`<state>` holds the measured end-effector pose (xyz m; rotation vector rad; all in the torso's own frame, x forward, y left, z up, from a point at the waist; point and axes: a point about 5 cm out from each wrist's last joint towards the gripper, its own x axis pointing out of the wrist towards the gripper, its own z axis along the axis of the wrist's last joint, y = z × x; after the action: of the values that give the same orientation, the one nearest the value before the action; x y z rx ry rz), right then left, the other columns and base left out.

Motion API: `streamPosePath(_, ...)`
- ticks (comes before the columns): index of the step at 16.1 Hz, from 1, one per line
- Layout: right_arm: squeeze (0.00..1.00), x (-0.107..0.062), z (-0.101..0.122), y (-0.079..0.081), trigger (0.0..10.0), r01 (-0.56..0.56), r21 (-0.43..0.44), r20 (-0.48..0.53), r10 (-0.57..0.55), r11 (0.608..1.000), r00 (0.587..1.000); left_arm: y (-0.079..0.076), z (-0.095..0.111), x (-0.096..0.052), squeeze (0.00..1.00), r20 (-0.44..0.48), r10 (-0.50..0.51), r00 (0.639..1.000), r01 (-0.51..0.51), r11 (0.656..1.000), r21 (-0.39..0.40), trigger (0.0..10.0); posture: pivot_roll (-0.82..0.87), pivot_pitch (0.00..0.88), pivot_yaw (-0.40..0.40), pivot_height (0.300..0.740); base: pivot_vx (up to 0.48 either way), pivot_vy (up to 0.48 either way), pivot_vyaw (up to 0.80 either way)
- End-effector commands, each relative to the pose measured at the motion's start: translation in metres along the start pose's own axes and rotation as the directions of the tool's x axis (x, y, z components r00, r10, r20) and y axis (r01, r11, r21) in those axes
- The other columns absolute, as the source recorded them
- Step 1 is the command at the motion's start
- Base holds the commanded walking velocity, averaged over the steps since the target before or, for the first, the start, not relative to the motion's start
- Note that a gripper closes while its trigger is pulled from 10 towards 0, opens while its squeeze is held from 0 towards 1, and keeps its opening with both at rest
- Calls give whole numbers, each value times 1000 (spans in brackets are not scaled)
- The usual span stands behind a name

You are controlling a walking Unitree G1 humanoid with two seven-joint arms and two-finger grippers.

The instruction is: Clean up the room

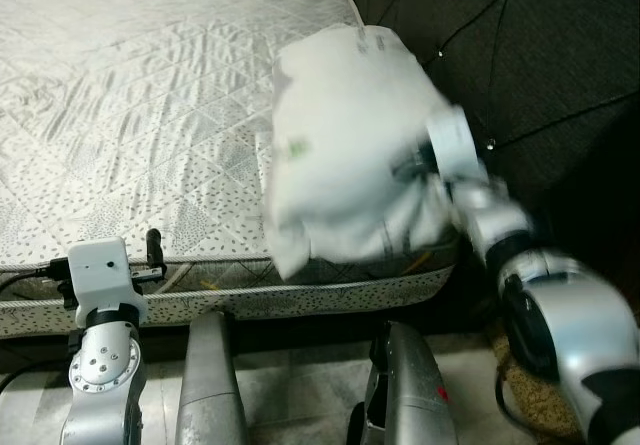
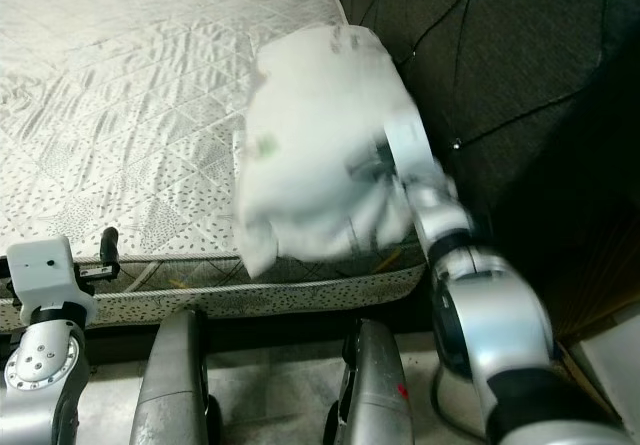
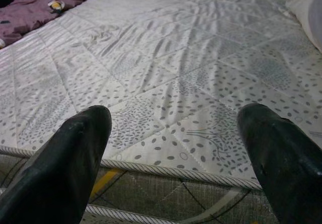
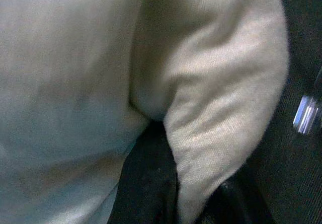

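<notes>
Your right gripper (image 4: 166, 194) is clamped on the white pillow (image 1: 345, 155), holding it over the mattress (image 1: 130, 115) corner by the headboard (image 1: 520, 55), probably to place it there. Your left gripper (image 3: 183, 158) waits with its 2 fingers apart.

Silver arms, white wrist block (image 1: 98, 267), black fingers (image 3: 65, 168)

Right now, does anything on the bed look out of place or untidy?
The white pillow is held crooked over the mattress corner beside the dark headboard, its lower end hanging over the edge. The right gripper is shut on it. A purple cloth lies crumpled at the far side.
</notes>
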<state>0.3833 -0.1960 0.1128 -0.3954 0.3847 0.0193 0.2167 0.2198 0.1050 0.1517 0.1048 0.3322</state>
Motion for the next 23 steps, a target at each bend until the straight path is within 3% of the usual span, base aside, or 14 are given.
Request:
streamPosePath(1, 0, -1, 9, -18, 0, 64, 37, 34, -65, 997, 997, -2, 3, 3, 0, 14, -12, 1000, 11, 1000, 7, 10000, 93, 0, -43, 535, 0, 0, 0)
streamPosePath(3, 0, -3, -16, -9, 0, 19, 45, -4, -19, 999, 1000, -3, 3, 5, 0, 15, -21, 1000, 21, 1000, 11, 10000, 87, 0, -38, 535, 0, 0, 0)
streamPosePath(5, 0, -8, -36, 16, 0, -99, 31, -24, 100, 995, 995, -4, 3, 6, 0, 15, -28, 1000, 27, 1000, 13, 10000, 81, 0, -32, 535, 0, 0, 0)
streamPosePath(7, 0, -12, -41, 38, 0, -212, 22, -2, 212, 977, 977, -5, 3, 5, 0, 15, -34, 999, 34, 999, 13, 10000, 76, 0, -26, 535, 0, 0, 0)
streamPosePath(10, 0, -28, -33, 73, 0, -416, -75, 83, 422, 906, 903, -7, 4, 7, 0, 16, -41, 999, 41, 999, 14, 10000, 78, 0, -25, 535, 0, 0, 0)
streamPosePath(12, 0, -40, -33, 87, 0, -521, -93, 100, 528, 849, 843, -5, 4, 8, 0, 16, -32, 999, 32, 999, 13, 10000, 78, 0, -31, 535, 0, 0, 0)
streamPosePath(14, 0, -35, -31, 84, 0, -476, -192, 89, 499, 858, 862, -6, 3, 8, 0, 14, -30, 999, 30, 1000, 9, 10000, 76, 0, -31, 535, 0, 0, 0)
streamPosePath(15, 0, -25, -13, 79, 0, -406, -284, 120, 452, 869, 884, -9, 3, 7, 0, 14, -38, 999, 38, 999, 6, 10000, 75, 0, -32, 535, 0, 0, 0)
streamPosePath(19, 0, -13, 23, 61, 0, -307, -355, 143, 376, 883, 916, -6, 4, 9, 0, 20, -25, 1000, 24, 1000, 7, 10000, 81, 0, -40, 535, 0, 0, 0)
streamPosePath(20, 0, -7, 36, 46, 0, -228, -355, 154, 298, 906, 942, -5, 4, 10, 0, 22, -16, 1000, 16, 1000, 6, 10000, 90, 0, -48, 535, 0, 0, 0)
streamPosePath(21, 0, -2, 49, 22, 0, -55, -293, 174, 110, 954, 979, -5, 4, 9, 0, 21, -12, 1000, 12, 1000, 6, 10000, 91, 0, -50, 535, 0, 0, 0)
streamPosePath(23, 0, 0, 60, -4, 0, 64, -206, 163, -30, 976, 986, -7, 3, 7, 0, 20, -12, 1000, 12, 1000, 4, 10000, 95, 0, -54, 535, 0, 0, 0)
